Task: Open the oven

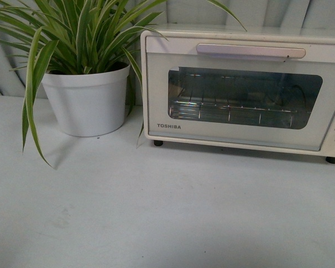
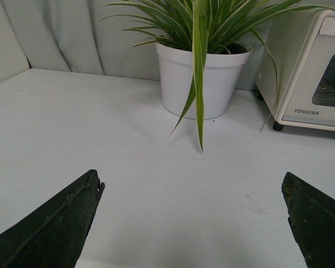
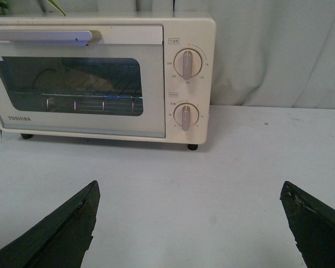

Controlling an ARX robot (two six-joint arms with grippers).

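The cream-white TOSHIBA oven (image 1: 240, 134) stands at the back right of the table, door shut, its long bar handle (image 1: 250, 51) across the top of the door and a wire rack behind the glass. It also shows in the right wrist view (image 3: 156, 84), with its handle (image 3: 42, 37) and two knobs (image 3: 187, 63). In the left wrist view only its corner (image 2: 310, 84) shows. My left gripper (image 2: 192, 190) is open and empty over bare table. My right gripper (image 3: 190, 192) is open and empty, in front of the oven and apart from it. Neither arm shows in the front view.
A white pot (image 1: 88, 100) with a long-leaved striped plant (image 1: 72, 33) stands just left of the oven; some leaves hang over the oven's left corner. It also shows in the left wrist view (image 2: 204, 78). A curtain (image 3: 279, 50) hangs behind. The white table (image 1: 156, 212) spreads in front.
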